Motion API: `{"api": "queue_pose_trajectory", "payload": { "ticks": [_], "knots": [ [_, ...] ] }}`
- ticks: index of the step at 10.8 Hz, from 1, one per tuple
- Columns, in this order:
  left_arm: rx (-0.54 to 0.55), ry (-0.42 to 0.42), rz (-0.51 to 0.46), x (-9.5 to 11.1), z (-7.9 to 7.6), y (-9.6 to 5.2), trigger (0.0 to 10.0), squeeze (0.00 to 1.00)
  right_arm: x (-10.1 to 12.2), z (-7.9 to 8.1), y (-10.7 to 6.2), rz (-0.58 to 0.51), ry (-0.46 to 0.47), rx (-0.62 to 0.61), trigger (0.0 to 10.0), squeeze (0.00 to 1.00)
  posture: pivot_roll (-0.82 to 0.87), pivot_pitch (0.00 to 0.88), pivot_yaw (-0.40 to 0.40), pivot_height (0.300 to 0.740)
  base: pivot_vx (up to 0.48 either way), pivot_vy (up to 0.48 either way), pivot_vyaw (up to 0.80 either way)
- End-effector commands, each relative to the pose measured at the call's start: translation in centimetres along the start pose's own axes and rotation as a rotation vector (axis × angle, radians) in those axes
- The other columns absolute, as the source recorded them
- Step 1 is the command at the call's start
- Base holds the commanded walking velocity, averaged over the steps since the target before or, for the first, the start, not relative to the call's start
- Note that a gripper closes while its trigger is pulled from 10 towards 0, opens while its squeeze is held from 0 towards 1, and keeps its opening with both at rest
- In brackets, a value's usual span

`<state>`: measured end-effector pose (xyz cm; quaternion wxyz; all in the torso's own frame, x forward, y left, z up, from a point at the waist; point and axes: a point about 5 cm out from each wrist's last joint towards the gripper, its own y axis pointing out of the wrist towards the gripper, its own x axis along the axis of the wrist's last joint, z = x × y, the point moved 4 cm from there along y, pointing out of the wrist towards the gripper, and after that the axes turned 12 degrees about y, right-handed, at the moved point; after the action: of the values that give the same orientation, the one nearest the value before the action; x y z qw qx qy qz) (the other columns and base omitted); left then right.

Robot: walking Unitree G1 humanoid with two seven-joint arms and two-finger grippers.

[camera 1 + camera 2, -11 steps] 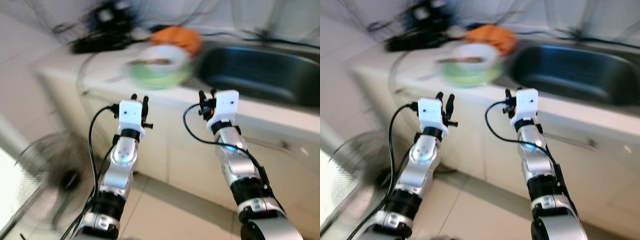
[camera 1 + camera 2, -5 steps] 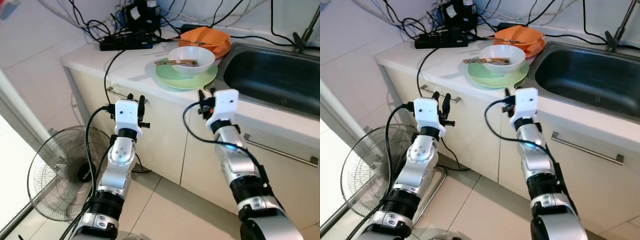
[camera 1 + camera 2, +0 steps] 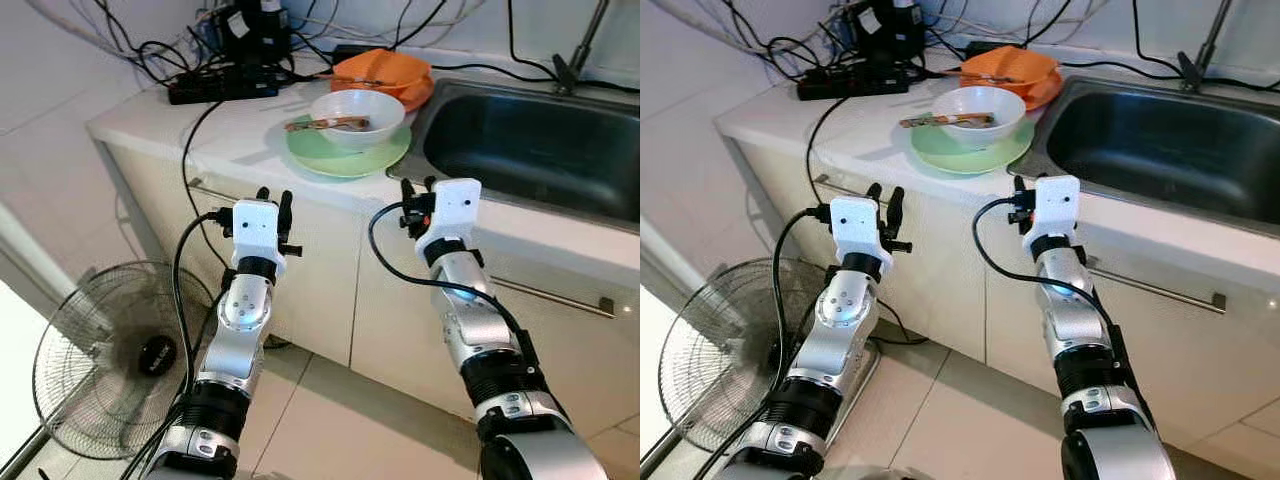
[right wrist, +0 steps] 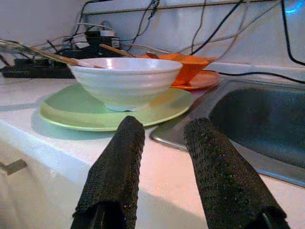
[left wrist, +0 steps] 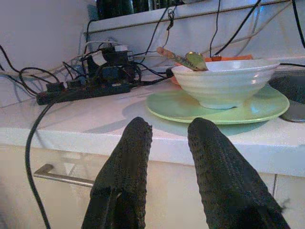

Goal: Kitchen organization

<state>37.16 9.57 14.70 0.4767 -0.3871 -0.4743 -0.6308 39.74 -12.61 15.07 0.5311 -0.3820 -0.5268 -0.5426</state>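
A: Two stacked pieces close to the front edge of the worktop (image 3: 190, 125), right beside the sink (image 3: 530, 150) rim: white bowl (image 3: 357, 112) sitting on green plate (image 3: 345, 158), with utensils (image 3: 322, 123) lying across the bowl.

B: Likely ceramic or hard plastic: stiff, glossy, probably slippery and breakable. Not heavy alone, but awkward as a stack.

A: Where to grip?

B: Best at the bowl's rim, one finger inside and one outside, clear of the utensils. Or pinch the plate's near edge, though thin and lying flat on the worktop. Could spill the utensils if tilted.

A: And behind?

B: Orange dishes (image 3: 385, 72) toward the back edge, close against the bowl's far side; touching or not, cannot tell. Power strip (image 3: 220, 88) and tangled cables toward the back left corner.

A: Left gripper (image 3: 275, 196)?

B: Raised before the cabinet front, slightly above the worktop's front edge. Fingers parted by a moderate gap, holding nothing, touching nothing.

A: Right gripper (image 3: 416, 186)?

B: Much the same: about level with the front edge, just short of the plate, fingers moderately apart, empty. Probably wide enough for a rim, too narrow for the whole bowl.
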Motion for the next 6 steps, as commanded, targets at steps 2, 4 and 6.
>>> {"api": "queue_pose_trajectory", "payload": {
  "ticks": [2,4,6],
  "knots": [
    [0.000,0.005,0.000,0.1,0.3,0.2,10.0,0.00,0.4,-0.2,0.2,-0.017,0.018,-0.014,10.0,0.00,0.05,0.000,0.054,0.740,0.000,0.000,0.00],
    [-0.003,0.007,-0.003,0.1,0.2,0.2,10.0,0.00,1.2,-0.6,0.3,-0.059,0.035,-0.032,10.0,0.00,0.05,0.000,0.054,0.740,0.000,0.000,0.00],
    [0.003,0.001,-0.018,0.5,0.4,0.3,10.0,0.00,1.9,-0.5,0.3,-0.094,0.043,-0.021,10.0,0.00,0.05,0.000,0.053,0.740,0.000,0.000,0.00]
  ]
}}
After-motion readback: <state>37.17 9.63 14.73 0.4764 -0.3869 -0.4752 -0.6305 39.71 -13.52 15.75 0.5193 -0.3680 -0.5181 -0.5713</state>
